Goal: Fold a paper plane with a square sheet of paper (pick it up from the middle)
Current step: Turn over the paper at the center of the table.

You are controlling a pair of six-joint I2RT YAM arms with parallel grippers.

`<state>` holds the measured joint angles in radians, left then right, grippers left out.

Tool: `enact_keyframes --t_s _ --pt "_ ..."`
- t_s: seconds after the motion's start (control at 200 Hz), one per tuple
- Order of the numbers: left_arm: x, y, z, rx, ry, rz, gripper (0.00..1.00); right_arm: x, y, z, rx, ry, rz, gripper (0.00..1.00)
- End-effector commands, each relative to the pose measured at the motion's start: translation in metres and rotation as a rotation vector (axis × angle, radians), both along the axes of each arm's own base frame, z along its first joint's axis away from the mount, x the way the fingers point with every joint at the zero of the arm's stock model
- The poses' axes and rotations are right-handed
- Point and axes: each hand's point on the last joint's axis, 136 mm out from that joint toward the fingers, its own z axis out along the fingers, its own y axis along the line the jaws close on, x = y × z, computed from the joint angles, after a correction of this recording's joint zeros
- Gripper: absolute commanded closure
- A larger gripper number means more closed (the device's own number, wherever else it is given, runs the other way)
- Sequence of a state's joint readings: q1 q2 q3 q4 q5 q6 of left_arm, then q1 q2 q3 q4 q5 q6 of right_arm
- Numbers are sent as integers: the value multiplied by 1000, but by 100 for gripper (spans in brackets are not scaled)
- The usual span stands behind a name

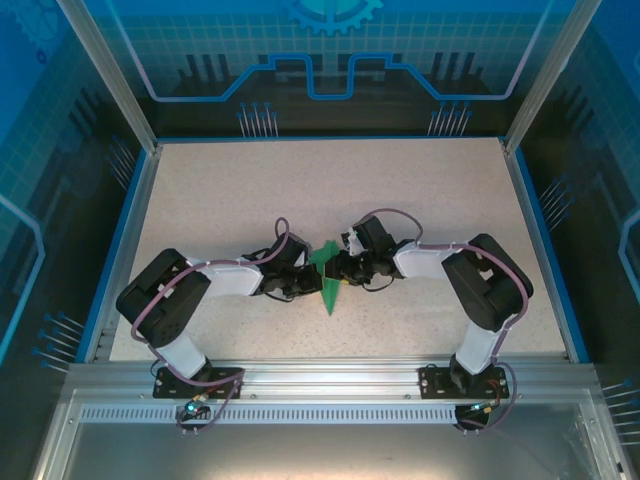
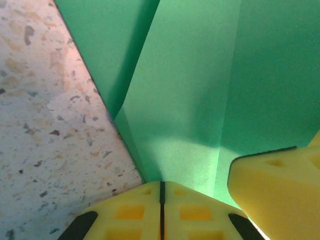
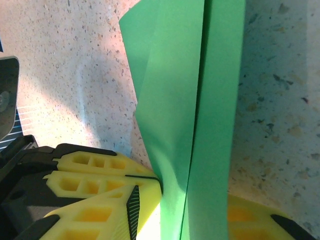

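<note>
Your creased green paper dart (image 1: pixel 329 285) looks nearly done: left gripper (image 2: pixel 161 210) pressed together at its edge, right gripper (image 3: pixel 196 200) spread astride it.

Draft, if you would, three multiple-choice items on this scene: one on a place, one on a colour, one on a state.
1. Where is the green paper?
A) at the far left corner
B) between the two grippers, mid-way across the table
C) draped over an arm

2. What colour are the gripper fingers?
A) yellow
B) red
C) white

3. How do the fingers of the left gripper stand?
A) wide apart
B) crossed
C) closed together

Key: 1 B, the overhead view shows the paper between the left gripper and the right gripper. 2 A, both wrist views show yellow. 3 C, only a thin seam parts them.
</note>
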<state>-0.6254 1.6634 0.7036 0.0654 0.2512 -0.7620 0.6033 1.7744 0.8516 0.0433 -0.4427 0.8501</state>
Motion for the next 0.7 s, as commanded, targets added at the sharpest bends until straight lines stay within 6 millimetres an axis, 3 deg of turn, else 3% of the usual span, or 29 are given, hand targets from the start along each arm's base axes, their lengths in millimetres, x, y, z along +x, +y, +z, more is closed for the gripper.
enact_keyframes --t_s 0.0,0.255,0.415,0.53,0.695 --pt "-15 10 -10 18 62 15 89 2 7 -1 15 -19 46 69" --pt "-13 9 -2 6 47 16 89 8 15 4 43 -45 78 73" --pt "-14 9 4 -8 41 18 89 6 15 3 37 -46 93 84" --pt "-15 9 19 -36 11 17 87 5 13 6 27 -53 106 91" --pt "-16 16 49 -59 -62 36 81 4 2 26 -33 -105 109 92"
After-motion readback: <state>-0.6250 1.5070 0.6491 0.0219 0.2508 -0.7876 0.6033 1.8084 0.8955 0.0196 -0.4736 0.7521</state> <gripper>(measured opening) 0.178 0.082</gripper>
